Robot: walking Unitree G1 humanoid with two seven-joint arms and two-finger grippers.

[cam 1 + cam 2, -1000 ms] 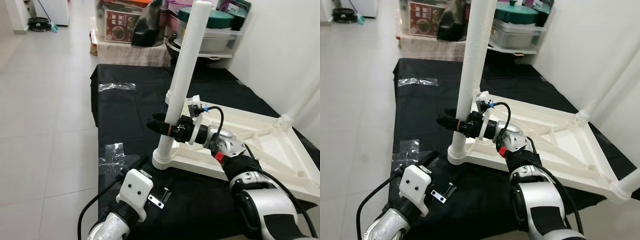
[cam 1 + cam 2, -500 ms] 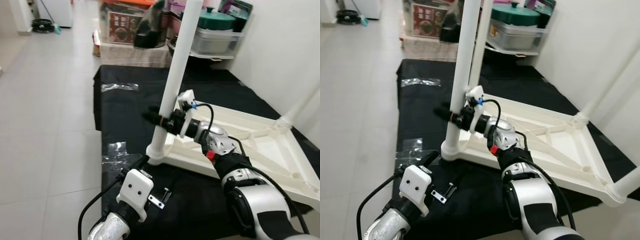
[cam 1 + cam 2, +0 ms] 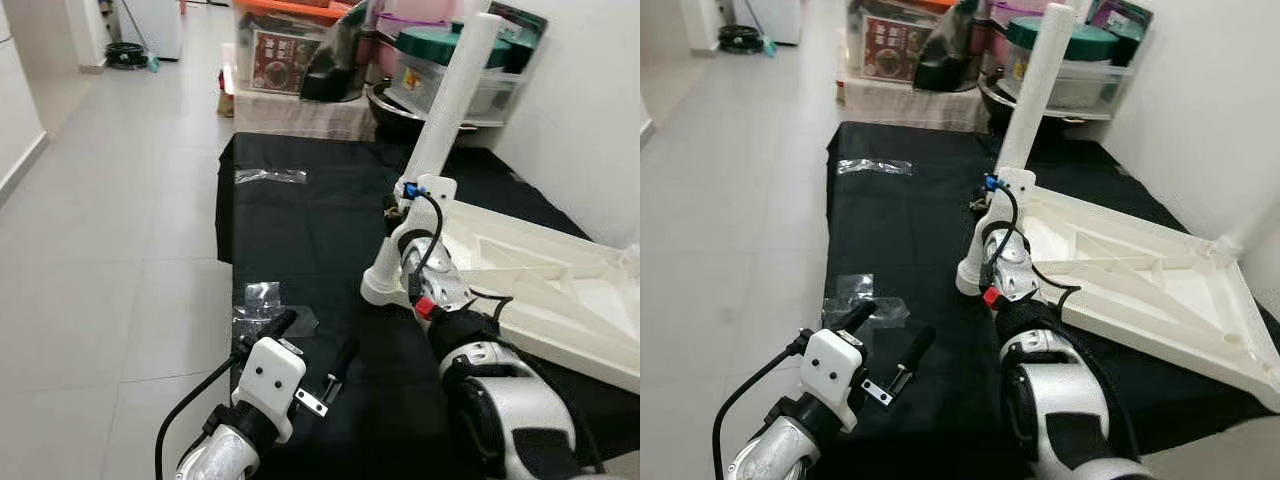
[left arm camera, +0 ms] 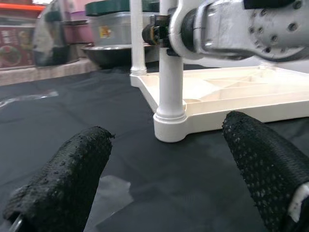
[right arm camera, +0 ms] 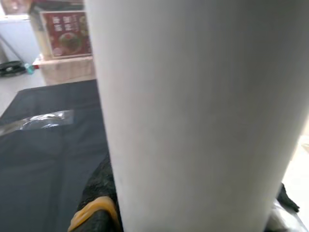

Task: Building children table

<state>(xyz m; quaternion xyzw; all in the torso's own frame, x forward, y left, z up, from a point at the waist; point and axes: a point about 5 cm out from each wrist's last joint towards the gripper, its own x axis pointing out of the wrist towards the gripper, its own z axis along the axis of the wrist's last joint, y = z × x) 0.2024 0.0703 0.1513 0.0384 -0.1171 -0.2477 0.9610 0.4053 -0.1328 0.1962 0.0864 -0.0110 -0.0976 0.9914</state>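
Right arm reaching forward, right gripper (image 3: 398, 213) clamping fingers around white upright leg (image 3: 440, 125). Left arm staying low, near body; left gripper (image 3: 312, 345) hovering over black cloth, fingers (image 4: 67, 179) spread apart, holding nothing.

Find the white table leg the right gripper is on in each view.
Left eye: leg slants up right of centre.
Right eye: leg rises above centre.
Left wrist: leg stands centre, between the black fingers.
Right wrist: leg close up.
Shared landmark: black mat.
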